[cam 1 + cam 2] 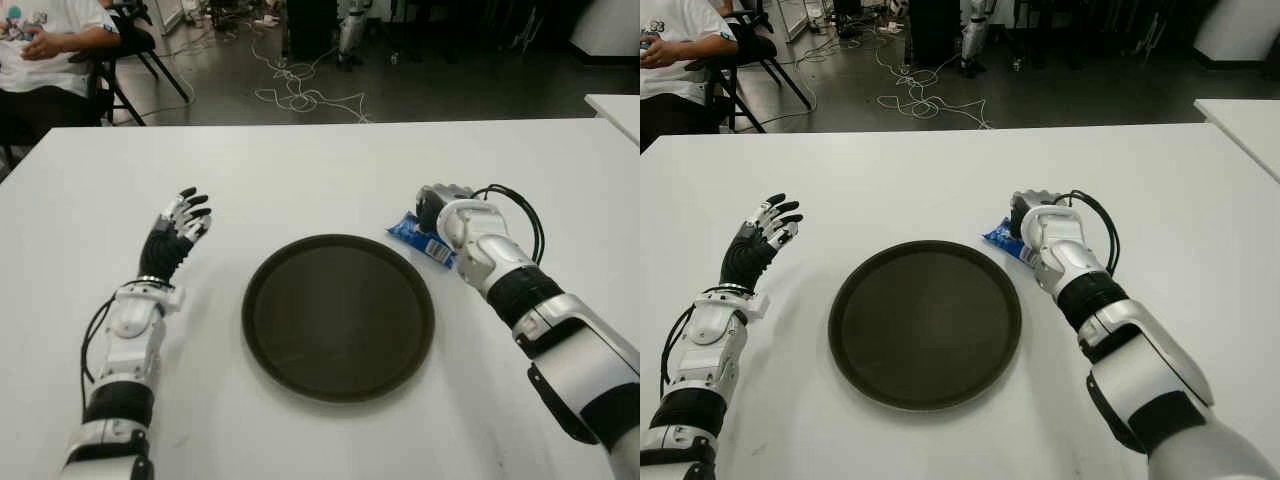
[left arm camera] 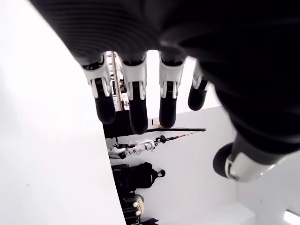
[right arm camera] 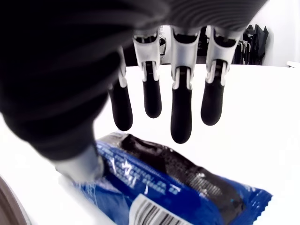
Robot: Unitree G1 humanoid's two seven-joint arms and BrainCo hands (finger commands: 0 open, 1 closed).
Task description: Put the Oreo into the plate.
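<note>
1. Left eye view: a round dark plate (image 1: 338, 316) sits on the white table (image 1: 330, 170), with nothing in it. The blue Oreo packet (image 1: 418, 237) lies on the table just beside the plate's far right rim, outside it. Its long axis runs on a diagonal, one end pointing away toward the far left, the other toward the right forearm. The right hand (image 1: 447, 208) is over the packet's right part, hiding it. The left hand (image 1: 176, 232) shows to the left of the plate, fingers straight and fanned, holding nothing.
2. Right eye view: the same layout; a person (image 1: 675, 45) sits on a chair at the far left, and cables (image 1: 925, 100) lie on the floor beyond the table.
3. Left wrist view: the left hand's fingers (image 2: 138, 104) are extended, apart, empty.
4. Right wrist view: the right hand's fingers (image 3: 181, 112) hang straight above the packet with a gap, not closed on it; the thumb seems to meet the wrapper's edge. The packet's crimped end and barcode are visible.
</note>
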